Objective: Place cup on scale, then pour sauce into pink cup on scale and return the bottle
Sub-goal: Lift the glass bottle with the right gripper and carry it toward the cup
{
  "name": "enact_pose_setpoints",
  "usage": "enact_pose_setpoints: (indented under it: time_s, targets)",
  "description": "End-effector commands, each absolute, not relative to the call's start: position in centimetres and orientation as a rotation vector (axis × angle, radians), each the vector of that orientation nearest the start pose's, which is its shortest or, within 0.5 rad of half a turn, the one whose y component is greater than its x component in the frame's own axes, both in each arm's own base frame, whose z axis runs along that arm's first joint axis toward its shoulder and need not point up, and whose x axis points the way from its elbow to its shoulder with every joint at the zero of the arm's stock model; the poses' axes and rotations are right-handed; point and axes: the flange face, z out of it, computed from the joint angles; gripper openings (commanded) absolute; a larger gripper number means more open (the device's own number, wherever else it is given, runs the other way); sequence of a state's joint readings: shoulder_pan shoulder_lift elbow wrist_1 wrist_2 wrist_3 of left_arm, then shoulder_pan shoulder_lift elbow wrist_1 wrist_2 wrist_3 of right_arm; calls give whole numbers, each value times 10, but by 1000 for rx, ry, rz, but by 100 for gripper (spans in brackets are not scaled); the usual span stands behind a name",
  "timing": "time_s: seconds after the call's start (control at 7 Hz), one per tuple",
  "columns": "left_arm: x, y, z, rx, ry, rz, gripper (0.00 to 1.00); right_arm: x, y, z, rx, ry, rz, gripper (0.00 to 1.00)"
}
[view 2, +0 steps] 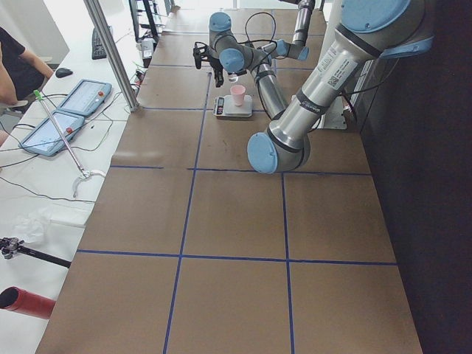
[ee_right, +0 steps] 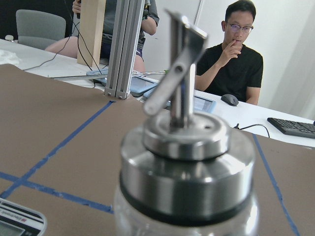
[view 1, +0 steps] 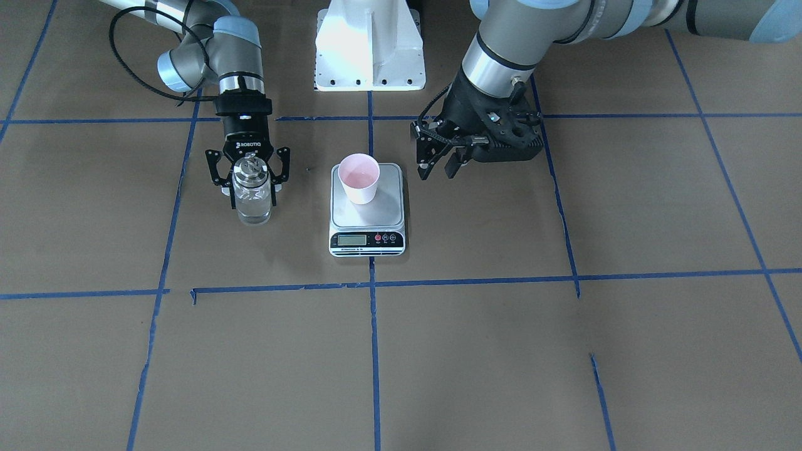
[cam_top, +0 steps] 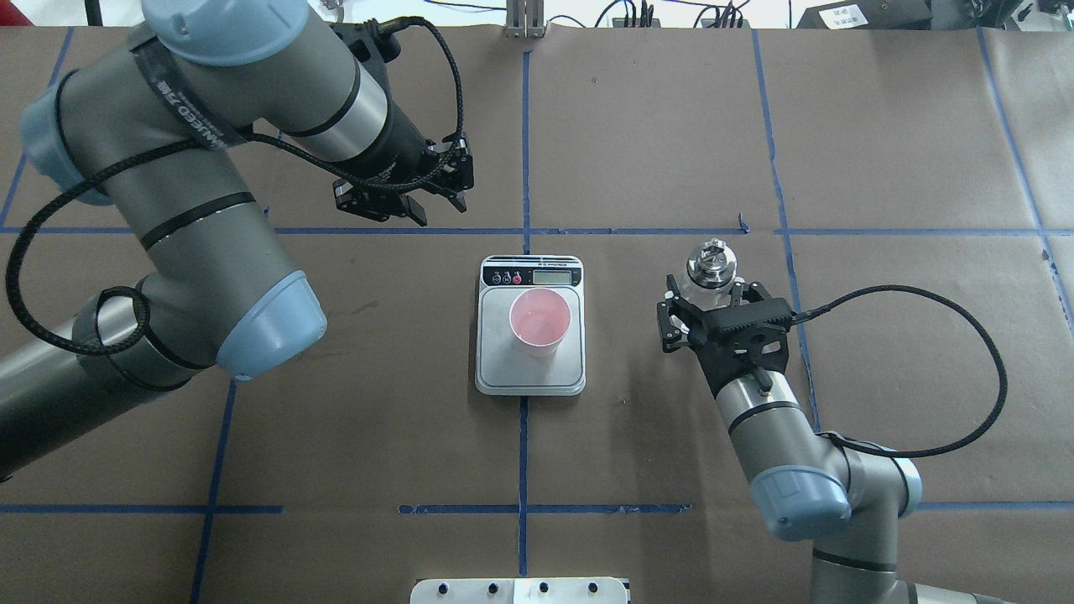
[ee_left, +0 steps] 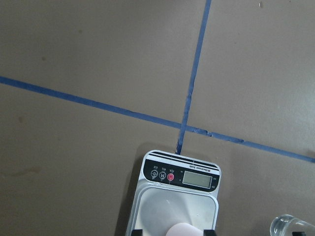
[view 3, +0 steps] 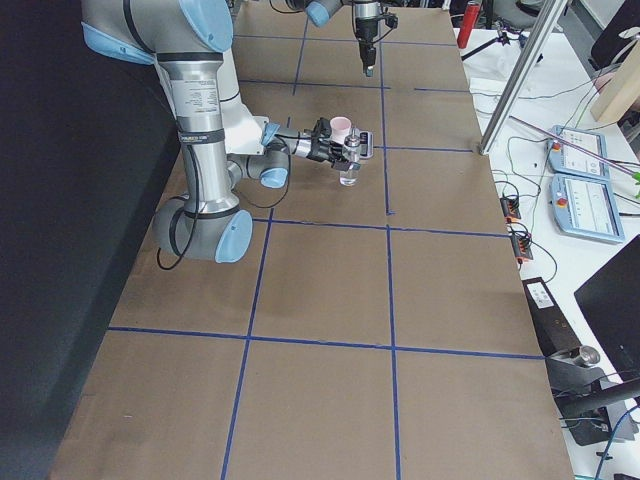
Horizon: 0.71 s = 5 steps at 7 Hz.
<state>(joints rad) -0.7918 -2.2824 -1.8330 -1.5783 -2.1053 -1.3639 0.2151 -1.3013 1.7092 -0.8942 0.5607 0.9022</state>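
The pink cup stands upright on the silver platform of the scale, toward its back half. To the robot's right of the scale, the clear glass bottle with its metal spout is held up off the table. My right gripper reaches in level from behind, and its fingers sit against the glass on both sides. The spout fills the right wrist view. My left gripper hangs open and empty beside the scale on the other side, clear of the cup. The left wrist view looks down on the scale's display.
Blue tape lines divide the brown table into squares. The robot's white base stands behind the scale. Past the table's far edge, a seated person and tablets are at a side desk.
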Motion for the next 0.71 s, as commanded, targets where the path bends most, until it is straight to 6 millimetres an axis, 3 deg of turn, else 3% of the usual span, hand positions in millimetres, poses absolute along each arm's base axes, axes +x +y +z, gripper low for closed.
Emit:
enact_pose_setpoints:
  time_s: [0.0,0.29,0.57]
  targets:
    - [357,-515,143,70,1053,-248,52,-531,-336,326,1259,-248,-38,0]
    - [343,-526,152,76,1041,-276,52,-538,-338,312,1285,-50,-202,0]
    - [340,-525,169,64,1024,-284,52,-538,-339,309,1307,127,-380,0]
